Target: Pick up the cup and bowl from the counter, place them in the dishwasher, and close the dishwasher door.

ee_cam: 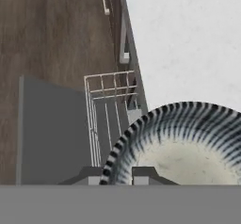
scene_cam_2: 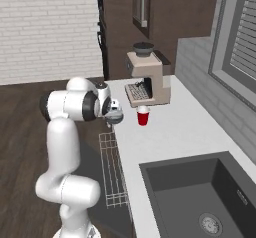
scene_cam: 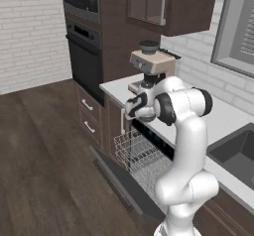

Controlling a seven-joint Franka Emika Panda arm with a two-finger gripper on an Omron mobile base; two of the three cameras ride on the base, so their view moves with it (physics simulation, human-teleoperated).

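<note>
Hand view shows the shallow blue-and-white striped bowl (ee_cam: 188, 143) with its rim pinched between the nearly closed gripper (ee_cam: 117, 173), at the pale counter (ee_cam: 188, 39) edge; the dishwasher's white wire rack (ee_cam: 110, 105) lies beside and below it.

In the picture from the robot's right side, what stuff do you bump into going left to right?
Robot arm → bowl in the claw → red cup → sink → window.
</note>
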